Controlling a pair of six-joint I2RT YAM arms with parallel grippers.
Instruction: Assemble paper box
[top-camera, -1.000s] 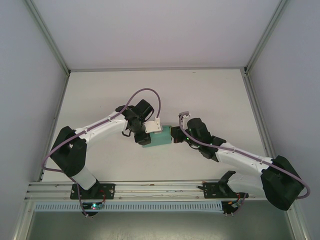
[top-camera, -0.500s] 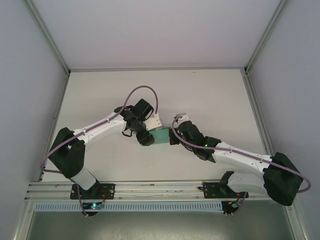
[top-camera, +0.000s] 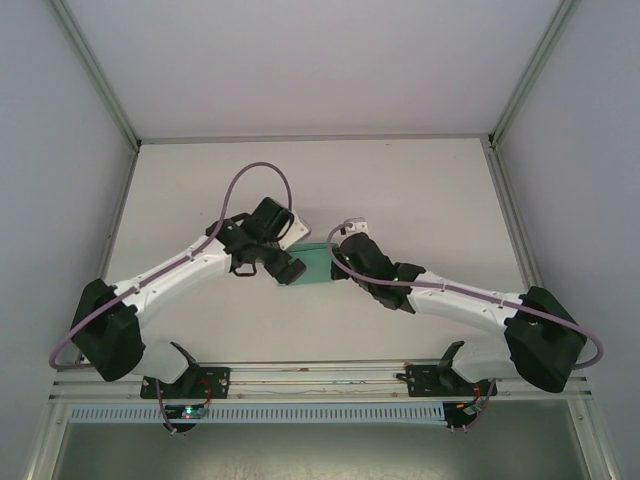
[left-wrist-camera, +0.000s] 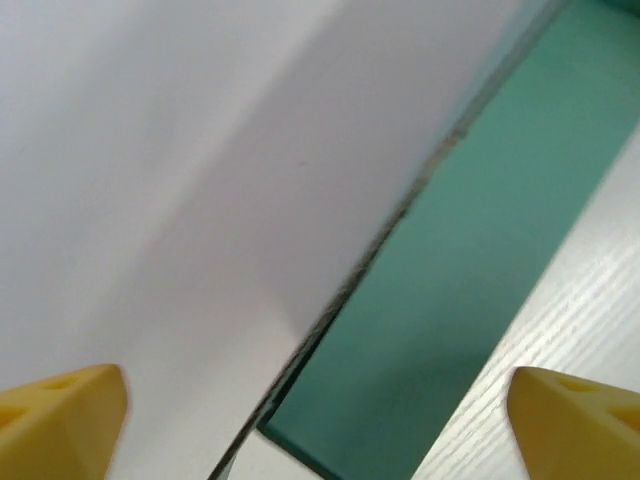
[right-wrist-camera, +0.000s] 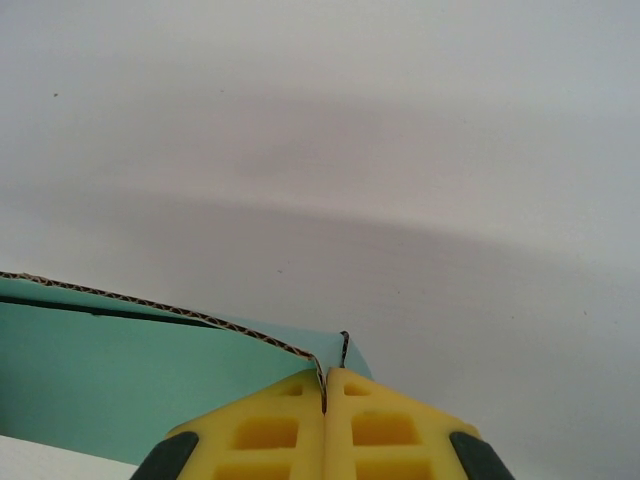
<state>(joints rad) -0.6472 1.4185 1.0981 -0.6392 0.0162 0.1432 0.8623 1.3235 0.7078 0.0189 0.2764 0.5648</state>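
The paper box (top-camera: 316, 266) is a small teal-green card piece held up over mid-table between the two arms. My right gripper (top-camera: 337, 262) meets its right end. In the right wrist view the yellow fingers (right-wrist-camera: 265, 430) are shut on a corrugated corner edge of the paper box (right-wrist-camera: 120, 380), with the right gripper (right-wrist-camera: 325, 395) pinching it tight. My left gripper (top-camera: 287, 268) sits at the box's left end. In the left wrist view its left gripper (left-wrist-camera: 320, 425) stands wide open, the two yellow fingertips (left-wrist-camera: 60, 420) far apart, and the teal paper box (left-wrist-camera: 450, 300) lies between them untouched.
The white table (top-camera: 420, 190) is walled by grey panels on the left, right and far sides. A metal rail (top-camera: 320, 375) runs along the near edge by the arm bases. Purple cables (top-camera: 250, 175) loop above the left wrist.
The left gripper has opened and let go of the box's left end. Both arms have shifted, the right gripper carrying the box slightly left and farther away.
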